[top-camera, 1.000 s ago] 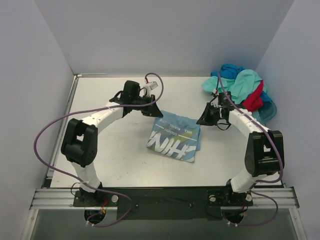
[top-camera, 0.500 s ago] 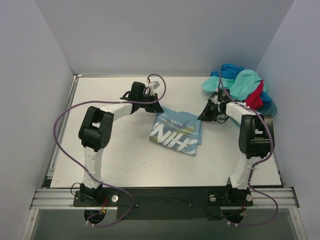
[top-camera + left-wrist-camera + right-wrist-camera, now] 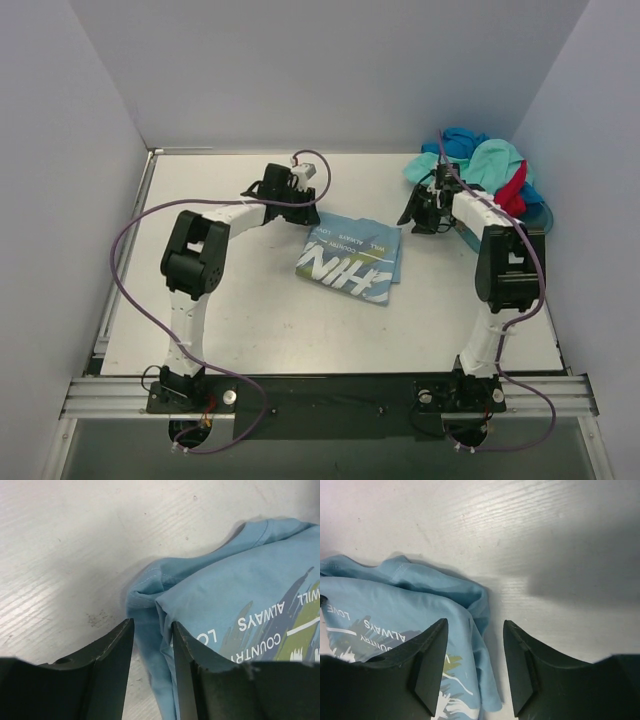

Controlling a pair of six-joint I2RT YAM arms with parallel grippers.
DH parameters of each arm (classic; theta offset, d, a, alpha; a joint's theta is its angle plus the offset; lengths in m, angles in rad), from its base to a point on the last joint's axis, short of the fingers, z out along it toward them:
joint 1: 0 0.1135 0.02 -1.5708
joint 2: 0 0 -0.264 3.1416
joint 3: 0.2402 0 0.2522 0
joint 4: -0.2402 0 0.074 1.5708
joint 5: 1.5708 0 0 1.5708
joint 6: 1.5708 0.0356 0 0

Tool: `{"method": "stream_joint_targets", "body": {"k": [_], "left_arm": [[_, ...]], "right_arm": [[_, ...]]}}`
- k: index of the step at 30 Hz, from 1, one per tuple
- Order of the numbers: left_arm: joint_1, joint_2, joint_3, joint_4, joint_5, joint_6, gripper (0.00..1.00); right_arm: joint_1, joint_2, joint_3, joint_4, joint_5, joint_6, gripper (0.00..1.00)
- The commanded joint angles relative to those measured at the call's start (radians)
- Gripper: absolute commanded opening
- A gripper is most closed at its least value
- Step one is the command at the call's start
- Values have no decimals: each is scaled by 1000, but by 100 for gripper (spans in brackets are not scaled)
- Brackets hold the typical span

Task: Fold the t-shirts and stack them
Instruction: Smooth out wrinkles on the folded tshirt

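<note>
Well, the heap of other t-shirts [image 3: 490,168] sits unfolded just behind the right claw [image 3: 475,625], and only the light blue t-shirt [image 3: 350,260] lies folded between both claws. The right claw is spread apart over one corner, holding nothing. The left claw [image 3: 152,625] has blue cloth in its narrow gap, but I cannot tell if it pinches.

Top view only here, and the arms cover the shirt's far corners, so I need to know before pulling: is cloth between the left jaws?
Observer: Yes. The left wrist view shows a bunched corner of the light blue t-shirt between the jaws of the left gripper. I cannot tell whether they pinch it.
Operator: And the right side?
Observer: The right gripper is open. Its jaws straddle the shirt's other corner, and bare table shows between them.
</note>
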Motion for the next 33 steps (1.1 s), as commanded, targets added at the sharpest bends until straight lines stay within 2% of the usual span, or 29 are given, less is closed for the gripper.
{"method": "stream_joint_targets", "body": {"k": [1,5,7,8,9,10,11,12,14,16,20,22,26,33], "left_arm": [[17,-80,83,-60,-39,66,55],[29,-112,148,-141,-42,106,57],[37,-146,149,-178,-44,109,57],[37,-177,148,-196,-39,117,56],[35,-191,143,-228,-12,121,54],[29,-220,137,-247,7,123,45],[25,-231,119,-280,59,123,38],[11,-253,107,-300,86,131,23],[-15,-284,41,-336,186,132,11],[-44,-307,-43,-328,235,129,5],[-86,-303,-227,-258,190,155,4],[-87,-286,-272,-248,141,170,4],[-86,-277,-303,-359,71,197,4],[-55,-322,-360,-379,39,200,6]], "right_arm": [[15,-145,24,-135,130,-59,44],[94,-254,-26,-162,206,-87,41],[145,-292,-77,-149,191,-82,26],[163,-306,-112,-124,176,-67,15],[188,-311,-146,-106,132,-53,10],[202,-309,-164,-62,98,-17,2],[208,-306,-199,-40,38,1,0],[214,-294,-212,6,18,40,0],[219,-271,-238,49,-24,80,0],[219,-240,-250,57,-33,103,0],[213,-155,-241,34,-45,113,0],[208,-115,-229,5,-30,111,0],[173,-66,-223,-30,10,119,0],[146,-47,-181,-95,36,68,0]]}}
